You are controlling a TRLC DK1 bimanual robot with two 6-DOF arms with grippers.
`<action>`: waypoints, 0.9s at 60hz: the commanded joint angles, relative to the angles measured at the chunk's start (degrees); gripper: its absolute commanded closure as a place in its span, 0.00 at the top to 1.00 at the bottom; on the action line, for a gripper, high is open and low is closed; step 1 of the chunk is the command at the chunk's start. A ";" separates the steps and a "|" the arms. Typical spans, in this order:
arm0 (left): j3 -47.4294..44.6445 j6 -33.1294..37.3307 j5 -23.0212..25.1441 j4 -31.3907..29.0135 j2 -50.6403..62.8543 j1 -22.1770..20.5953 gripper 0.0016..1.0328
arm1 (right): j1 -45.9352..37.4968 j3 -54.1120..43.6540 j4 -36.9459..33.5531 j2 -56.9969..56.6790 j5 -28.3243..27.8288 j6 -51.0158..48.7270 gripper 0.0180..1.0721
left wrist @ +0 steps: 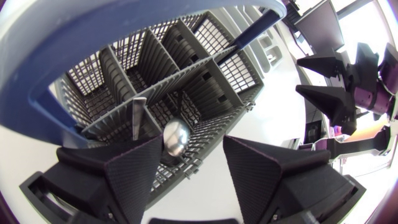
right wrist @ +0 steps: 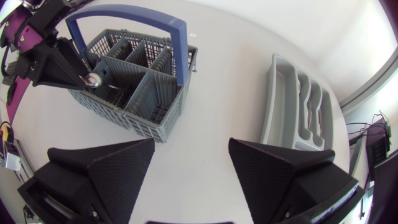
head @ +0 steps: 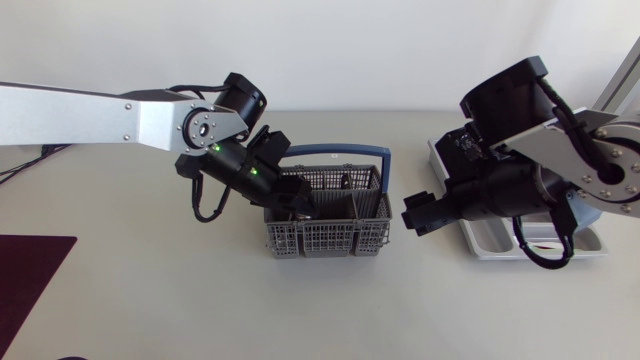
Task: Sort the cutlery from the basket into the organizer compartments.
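Observation:
The grey cutlery basket with a blue handle stands mid-table. My left gripper reaches into its left end. In the left wrist view the left gripper is open, and a spoon's rounded metal end stands between its fingers, close against one finger. A flat metal handle stands beside the spoon. My right gripper hovers between the basket and the grey organizer. The right gripper is open with nothing in it. My right arm hides much of the organizer in the head view.
A dark maroon mat lies at the table's front left corner. Bare table separates the basket from the organizer. The basket's other compartments look mostly bare.

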 commanded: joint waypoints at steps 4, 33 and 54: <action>1.97 -1.28 1.59 -0.35 -0.88 -0.64 0.63 | 0.20 -1.63 0.07 -0.88 0.65 -0.77 0.81; 1.97 -0.66 1.94 -1.58 0.96 -1.96 0.63 | -0.41 -3.74 1.39 -1.67 0.56 -1.38 0.81; 5.31 0.39 1.85 -5.54 2.54 -2.84 0.60 | -1.82 -6.29 4.20 -2.02 0.56 -3.05 0.82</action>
